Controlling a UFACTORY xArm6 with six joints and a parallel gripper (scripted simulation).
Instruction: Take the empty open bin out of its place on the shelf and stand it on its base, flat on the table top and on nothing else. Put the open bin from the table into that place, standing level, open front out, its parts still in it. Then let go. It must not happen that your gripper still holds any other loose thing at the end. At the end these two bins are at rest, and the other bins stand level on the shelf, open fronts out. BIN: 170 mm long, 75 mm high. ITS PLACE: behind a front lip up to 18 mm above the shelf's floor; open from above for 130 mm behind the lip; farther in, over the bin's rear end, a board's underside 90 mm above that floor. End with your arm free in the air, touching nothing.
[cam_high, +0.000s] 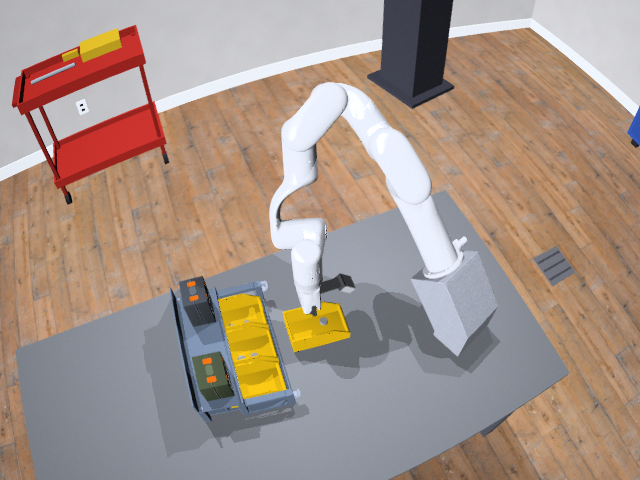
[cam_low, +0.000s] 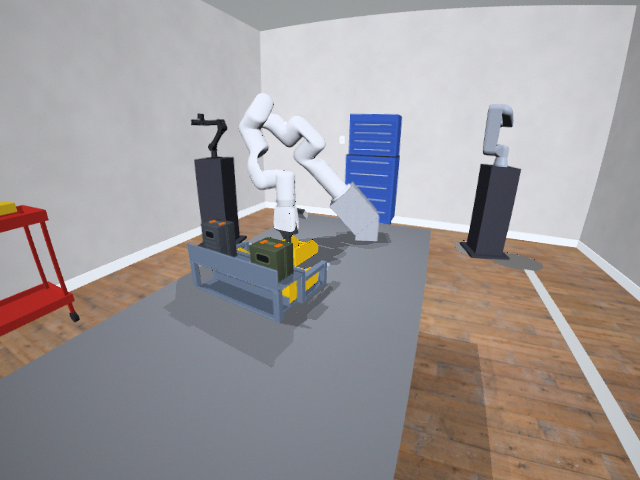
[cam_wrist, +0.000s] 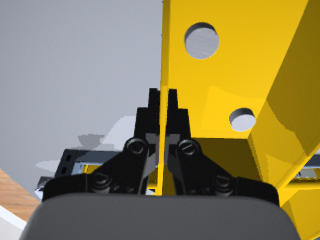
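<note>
grey table (cam_high: 103, 413), shelf (cam_high: 181, 330) just beside claw-held (cam_high: 313, 311) yellow bin (cam_high: 310, 335)

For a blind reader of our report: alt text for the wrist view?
Close up, the black gripper pinches the thin wall of a yellow bin, with two round gray parts inside it. Gray table top lies behind.

- The top view looks steeply down from high up onto the table (cam_high: 103, 423), arm and floor.
- The exterior view stands low at the table's far end, facing the shelf (cam_low: 199, 258); both views share it.
- The wrist view sits just behind the gripper (cam_wrist: 163, 107), very close.
</note>
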